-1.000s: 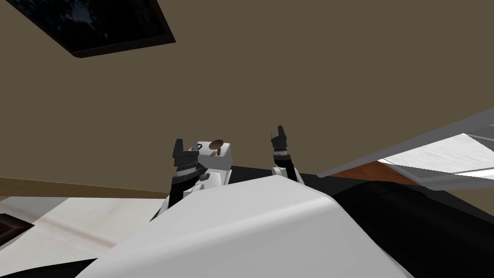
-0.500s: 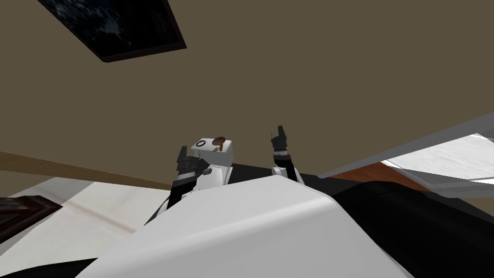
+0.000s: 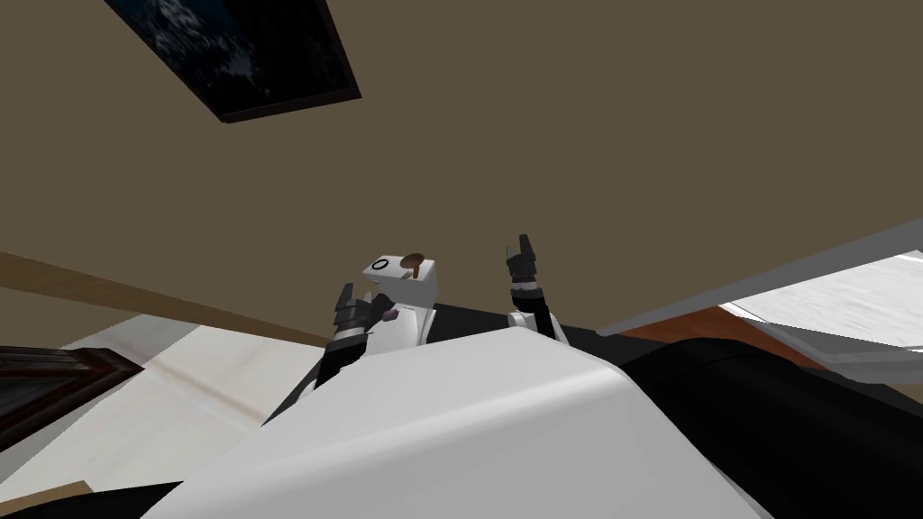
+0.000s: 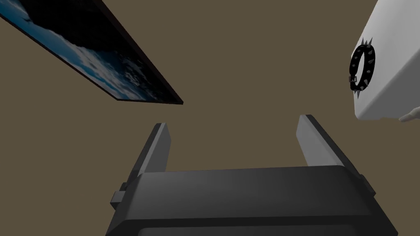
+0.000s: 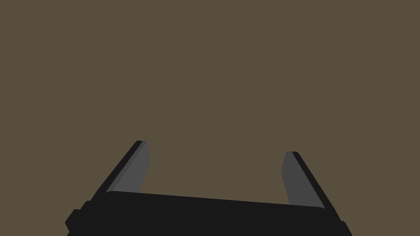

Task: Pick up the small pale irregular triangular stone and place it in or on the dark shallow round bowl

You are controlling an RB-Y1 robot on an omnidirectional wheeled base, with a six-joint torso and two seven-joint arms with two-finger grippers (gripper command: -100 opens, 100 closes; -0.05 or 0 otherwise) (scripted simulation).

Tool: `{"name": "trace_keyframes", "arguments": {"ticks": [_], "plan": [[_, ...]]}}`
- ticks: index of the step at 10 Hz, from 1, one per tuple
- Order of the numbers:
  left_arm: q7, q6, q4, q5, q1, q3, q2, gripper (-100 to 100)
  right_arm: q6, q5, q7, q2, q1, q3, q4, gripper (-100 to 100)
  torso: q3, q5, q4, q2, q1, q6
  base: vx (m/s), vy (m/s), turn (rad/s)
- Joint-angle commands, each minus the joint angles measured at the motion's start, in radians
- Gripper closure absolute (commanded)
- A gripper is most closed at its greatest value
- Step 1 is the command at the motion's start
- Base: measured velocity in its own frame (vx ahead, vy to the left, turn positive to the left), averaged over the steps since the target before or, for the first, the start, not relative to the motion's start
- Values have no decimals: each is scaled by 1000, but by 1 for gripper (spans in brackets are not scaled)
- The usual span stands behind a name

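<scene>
Left wrist view: left gripper (image 4: 233, 122) empty, fingers apart; past one finger sits a white boxy stand (image 4: 389, 53) — the small pale triangular stone (image 4: 409, 116) is perhaps that sliver at its edge. Swing over and centre on it before closing; right gripper (image 5: 215, 146) gapes too.

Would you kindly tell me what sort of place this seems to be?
Probably a room in a house: a framed picture on the brown wall, a small white cabinet and a pale floor.
</scene>
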Motion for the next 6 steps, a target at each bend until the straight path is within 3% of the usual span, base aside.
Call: {"name": "trace_keyframes", "arguments": {"ticks": [1, 6], "plan": [[9, 27, 31, 11, -6, 12, 3, -100, 0, 0, 0, 0, 0, 0, 0, 0, 0, 0, 0, 0, 0, 0, -13, -13, 52], [23, 85, 118, 38, -20, 22, -8, -100, 0, 0, 0, 0, 0, 0, 0, 0, -3, 0, -1, -5, -1, 0, 29, -21, 38]]}}
